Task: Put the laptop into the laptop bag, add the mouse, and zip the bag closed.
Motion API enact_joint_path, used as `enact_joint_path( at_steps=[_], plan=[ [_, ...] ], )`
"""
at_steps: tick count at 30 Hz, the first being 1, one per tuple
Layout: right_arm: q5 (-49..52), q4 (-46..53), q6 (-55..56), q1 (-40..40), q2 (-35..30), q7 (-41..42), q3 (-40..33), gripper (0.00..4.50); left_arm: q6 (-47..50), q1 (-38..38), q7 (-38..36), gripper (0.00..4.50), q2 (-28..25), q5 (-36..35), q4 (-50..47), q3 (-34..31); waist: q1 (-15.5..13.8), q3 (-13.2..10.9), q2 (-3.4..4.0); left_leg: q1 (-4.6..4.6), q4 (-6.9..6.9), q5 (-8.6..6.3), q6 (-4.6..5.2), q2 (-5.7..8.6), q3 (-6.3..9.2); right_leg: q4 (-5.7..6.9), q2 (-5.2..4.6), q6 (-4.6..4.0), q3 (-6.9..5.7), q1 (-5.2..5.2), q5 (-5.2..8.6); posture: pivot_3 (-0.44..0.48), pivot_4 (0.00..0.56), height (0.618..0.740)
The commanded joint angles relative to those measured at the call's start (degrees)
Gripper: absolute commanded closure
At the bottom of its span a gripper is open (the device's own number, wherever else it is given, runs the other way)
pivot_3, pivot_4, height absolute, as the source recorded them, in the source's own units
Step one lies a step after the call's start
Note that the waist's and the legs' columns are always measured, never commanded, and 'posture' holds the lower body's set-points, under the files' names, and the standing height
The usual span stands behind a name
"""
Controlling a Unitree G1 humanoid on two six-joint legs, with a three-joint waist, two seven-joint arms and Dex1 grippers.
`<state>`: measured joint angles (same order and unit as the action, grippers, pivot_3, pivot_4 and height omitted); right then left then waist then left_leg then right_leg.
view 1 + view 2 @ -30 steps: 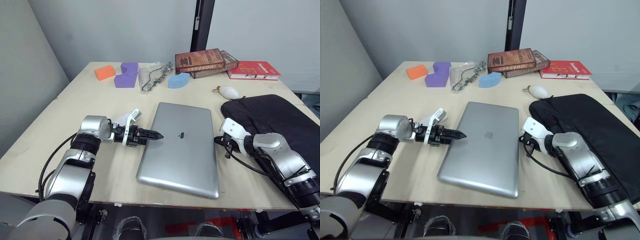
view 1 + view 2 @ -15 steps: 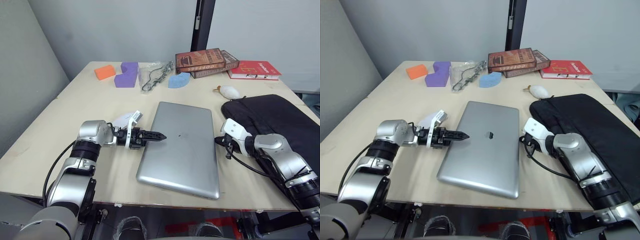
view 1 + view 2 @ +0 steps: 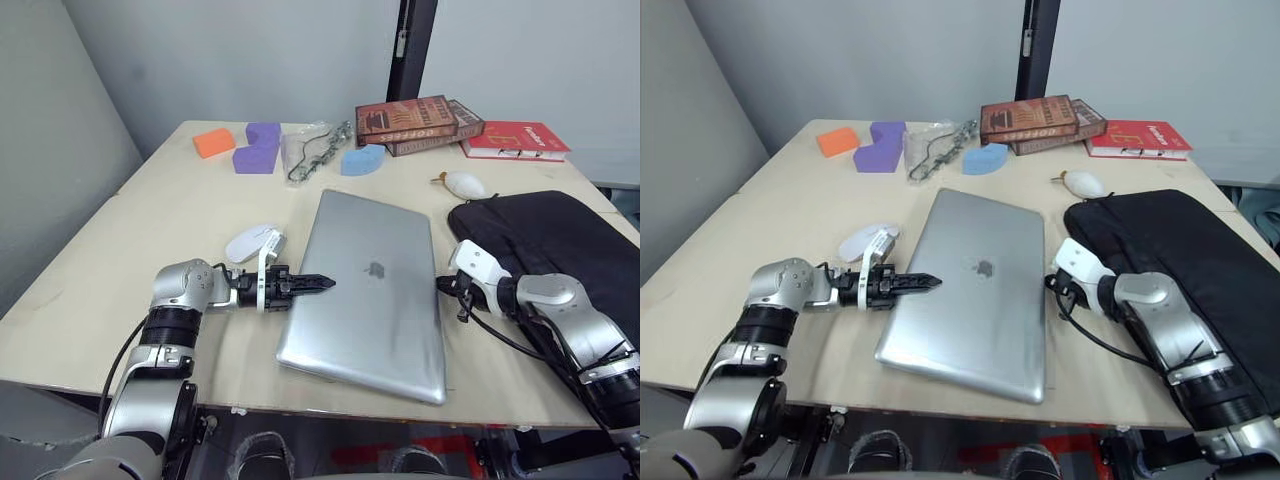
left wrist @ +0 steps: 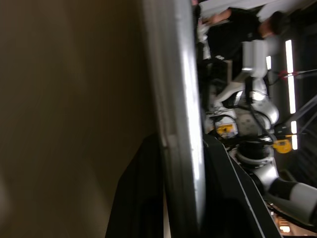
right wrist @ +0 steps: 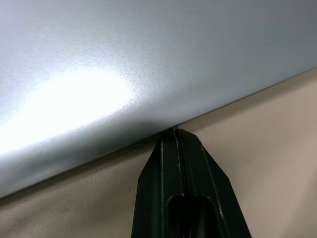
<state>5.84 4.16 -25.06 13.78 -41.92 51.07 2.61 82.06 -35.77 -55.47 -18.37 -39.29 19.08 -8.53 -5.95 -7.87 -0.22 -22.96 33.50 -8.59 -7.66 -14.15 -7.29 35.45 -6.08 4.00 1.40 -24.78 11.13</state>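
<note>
The silver laptop [image 3: 375, 280] lies closed on the table, logo up. My left gripper [image 3: 318, 284] is closing on its left edge; the left wrist view shows that thin edge [image 4: 181, 99] between my two black fingers [image 4: 133, 198]. Just behind that arm sits the white mouse [image 3: 250, 243]. The black laptop bag [image 3: 560, 240] lies flat to the right of the laptop. My right gripper [image 3: 445, 288] is shut and holds nothing. Its tip [image 5: 174, 135] rests against the laptop's right edge, between laptop and bag.
Along the table's far side lie an orange block [image 3: 210, 143], purple blocks [image 3: 258, 150], a clear plastic packet [image 3: 310, 155], a blue piece [image 3: 360, 160], stacked books [image 3: 420, 118] and a red book [image 3: 515, 140]. A white plush toy [image 3: 462, 183] lies near the bag's far corner.
My left gripper has slid onto the laptop's left edge and is closing on it. The mouse, half hidden behind it before, now shows more. The right gripper has stayed at the right edge.
</note>
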Motion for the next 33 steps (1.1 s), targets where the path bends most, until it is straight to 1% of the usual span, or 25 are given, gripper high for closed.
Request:
enact_joint_path(
  at_steps=[1, 3, 5, 6, 12, 13, 14, 17, 19, 20, 23, 25, 28, 31, 33],
  plan=[
    [1.9, 4.0, 0.0, -2.9, -1.5, -1.8, -5.7, 4.5, 2.9, 2.5, 2.3, 4.14, 2.5, -4.2, -6.2, -1.3, -0.1, 0.0, 0.0, -0.01, -0.02, 0.0, 0.0, 0.0, 0.0, -0.01, 0.0, 0.0, 0.0, -0.01, 0.0, 0.0, 0.15, 0.734],
    [2.7, 5.4, -0.2, -4.1, -1.6, -3.2, -8.6, 4.5, 4.8, 3.7, 3.2, 4.17, 3.7, -5.9, -7.5, -2.4, -0.1, 0.0, 0.0, -0.08, -0.11, 0.02, 0.03, 0.0, -0.01, -0.1, 0.0, 0.0, -0.02, -0.05, 0.0, 0.0, 0.15, 0.734],
    [4.4, 6.7, -0.5, -5.2, -1.6, -5.2, -13.9, 4.5, 6.5, 4.6, 4.3, 4.17, 5.5, -7.3, -7.6, -3.3, 0.0, 0.0, 0.04, -0.15, -0.14, 0.22, 0.35, 0.0, -0.02, -0.15, 0.01, 0.01, -0.03, -0.11, 0.0, 0.0, 0.15, 0.734],
    [4.9, 7.0, -0.5, -5.6, -1.7, -5.9, -15.7, 4.5, 6.9, 5.0, 4.9, 4.17, 6.2, -7.6, -7.6, -3.6, 0.0, 0.0, 0.04, -0.16, -0.17, 0.22, 0.36, 0.01, -0.02, -0.19, 0.01, 0.01, -0.03, -0.12, 0.0, 0.0, 0.15, 0.734],
    [4.9, 6.9, -0.4, -8.6, -4.0, -8.3, -22.0, 4.5, 4.2, 5.8, 8.3, 4.17, 11.2, -6.9, -6.0, -5.3, -0.2, 0.0, 0.11, -0.03, -0.22, 0.2, 0.39, 0.05, -0.06, -0.28, -0.04, 0.02, 0.01, 0.0, 0.0, 0.0, 0.15, 0.734],
    [4.2, 6.9, -0.3, -9.0, -4.3, -9.2, -22.4, 3.98, 4.0, 6.0, 8.7, 4.17, 11.9, -7.1, -6.1, -5.5, -0.2, 0.0, 0.16, -0.01, -0.21, 0.19, 0.41, 0.09, -0.11, -0.27, -0.08, 0.02, 0.04, 0.0, -0.01, 0.0, 0.15, 0.734],
    [4.2, 7.2, -0.4, -9.7, -4.5, -9.1, -22.5, 3.72, 3.4, 6.4, 9.1, 4.17, 12.4, -6.9, -6.5, -5.3, -0.2, 0.0, 0.21, -0.02, -0.19, 0.18, 0.42, 0.14, -0.12, -0.27, -0.14, 0.04, 0.05, 0.0, -0.01, 0.0, 0.15, 0.734],
    [5.1, 8.0, -1.2, -11.1, -4.5, -9.3, -22.6, 2.7, 2.3, 7.4, 9.8, 4.17, 13.2, -6.7, -7.6, -4.7, -0.2, 0.1, 0.25, 0.0, -0.15, 0.14, 0.47, 0.25, -0.14, -0.27, -0.25, 0.08, 0.1, 0.04, -0.04, 0.0, 0.15, 0.734],
    [5.5, 8.7, -1.8, -12.4, -3.7, -9.8, -22.4, 2.08, 2.5, 8.2, 10.8, 4.17, 14.8, -7.4, -8.0, -6.0, -0.2, 0.1, 0.25, 0.0, -0.13, 0.12, 0.5, 0.31, -0.15, -0.28, -0.31, 0.1, 0.12, 0.05, -0.04, 0.0, 0.15, 0.734],
    [5.3, 8.9, -1.9, -12.9, -3.5, -10.3, -22.3, 1.66, 2.1, 8.7, 11.5, 4.17, 15.4, -7.2, -8.1, -6.2, -0.2, 0.1, 0.26, -0.01, -0.12, 0.11, 0.51, 0.34, -0.15, -0.29, -0.34, 0.1, 0.12, 0.05, -0.04, 0.0, 0.15, 0.734],
    [4.5, 9.1, -3.3, -14.7, -4.1, -10.6, -20.5, 0.65, 0.9, 10.0, 13.0, 4.17, 16.8, -6.8, -8.1, -6.4, -0.3, 0.1, 0.35, -0.03, -0.15, 0.09, 0.57, 0.46, -0.16, -0.39, -0.47, 0.11, 0.12, 0.08, -0.04, 0.0, 0.15, 0.734],
    [1.7, 8.3, -1.7, -16.1, -5.4, -11.0, -18.5, 0.65, 1.0, 10.5, 13.6, 4.17, 17.0, -7.3, -8.8, -6.4, -0.3, 0.2, 0.39, -0.02, -0.17, 0.08, 0.59, 0.54, -0.16, -0.4, -0.54, 0.12, 0.12, 0.11, -0.04, 0.0, 0.15, 0.734],
    [1.0, 7.8, -1.2, -16.5, -5.5, -11.2, -17.8, 0.65, 1.3, 10.6, 14.4, 4.17, 16.9, -8.2, -9.4, -6.7, 0.0, 0.2, 0.42, -0.03, -0.19, 0.01, 0.64, 0.82, -0.18, -0.41, -0.81, 0.21, 0.13, 0.11, -0.02, 0.0, 0.15, 0.734],
    [1.8, 7.2, -1.2, -16.0, -5.2, -10.9, -18.2, 1.48, 1.4, 10.6, 14.6, 4.17, 16.3, -8.7, -9.4, -6.8, 0.1, 0.2, 0.42, -0.09, -0.19, -0.02, 0.76, 1.0, -0.22, -0.49, -0.97, 0.24, 0.16, 0.11, -0.03, 0.0, 0.15, 0.734],
    [2.9, 7.0, -1.7, -15.9, -4.8, -10.4, -18.7, 2.17, 1.5, 10.7, 14.6, 4.17, 16.0, -8.9, -9.5, -6.7, 0.1, 0.2, 0.42, -0.14, -0.19, 0.01, 0.85, 1.01, -0.21, -0.52, -0.98, 0.25, 0.15, 0.11, -0.03, 0.0, 0.15, 0.734]
  ],
)
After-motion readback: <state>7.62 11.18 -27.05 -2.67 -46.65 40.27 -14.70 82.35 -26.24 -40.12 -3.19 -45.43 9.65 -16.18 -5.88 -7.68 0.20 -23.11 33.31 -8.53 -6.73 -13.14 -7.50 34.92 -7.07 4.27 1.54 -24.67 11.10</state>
